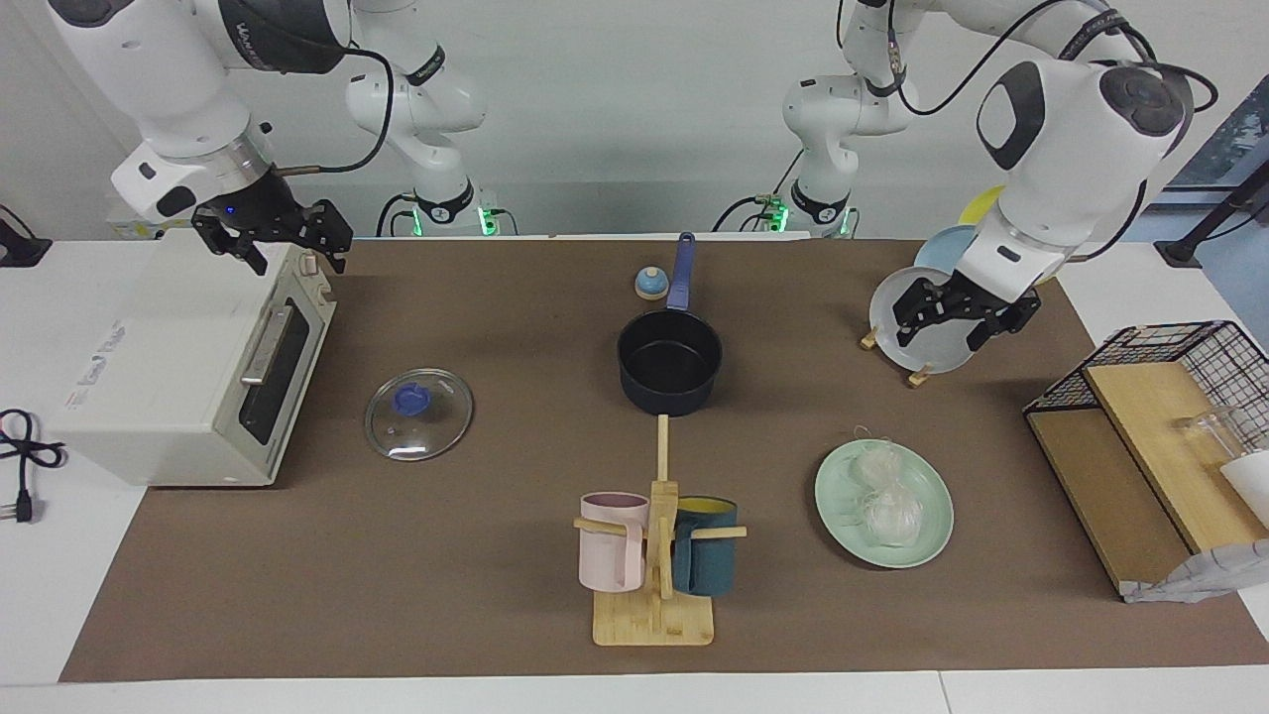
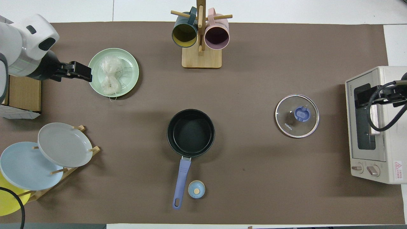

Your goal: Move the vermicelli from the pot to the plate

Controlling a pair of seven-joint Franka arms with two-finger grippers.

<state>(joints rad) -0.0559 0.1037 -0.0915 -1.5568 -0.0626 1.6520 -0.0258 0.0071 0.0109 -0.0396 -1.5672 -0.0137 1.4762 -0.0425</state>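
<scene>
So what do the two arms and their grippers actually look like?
Both arms are glossy white with rounded joints, dark grey caps and black cables looped along them. The left gripper and right gripper are black two-finger units. A small blue light shows at the right wrist.

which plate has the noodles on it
The mint green plate lying flat on the table holds the vermicelli; the grey plate and light blue plate stand in the rack.
</scene>
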